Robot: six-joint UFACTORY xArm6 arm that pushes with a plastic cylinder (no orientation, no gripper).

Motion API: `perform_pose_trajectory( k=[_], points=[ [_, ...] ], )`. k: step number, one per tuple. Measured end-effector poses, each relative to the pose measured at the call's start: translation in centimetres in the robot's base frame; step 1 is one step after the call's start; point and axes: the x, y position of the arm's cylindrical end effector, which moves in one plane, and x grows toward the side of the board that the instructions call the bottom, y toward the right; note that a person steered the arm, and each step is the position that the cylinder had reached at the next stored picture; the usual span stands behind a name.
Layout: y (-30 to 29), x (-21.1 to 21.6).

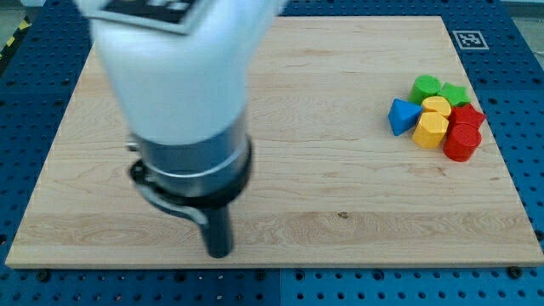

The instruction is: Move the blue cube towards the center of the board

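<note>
My tip (219, 252), a bare rod touching no block, is moving at lower left of frame. The blue block (401, 116), cube shape uncertain, sits at right, touching the yellow block (431, 130); pushing not begun.

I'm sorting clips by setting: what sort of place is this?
Probably a robotics lab bench. A wooden board lies on a blue perforated table, with a printed marker tag at its corner and a cluster of small coloured blocks; my tip is far from them.
</note>
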Motion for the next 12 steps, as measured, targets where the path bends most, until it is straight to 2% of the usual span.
perform_pose_trajectory(
  k=[2, 5, 9, 10, 12],
  points=[
    [-1.4, -4.3],
    [-1.6, -8.7],
    [-1.0, -10.8],
    [1.3, -11.8],
    [5.1, -11.1]
  ],
)
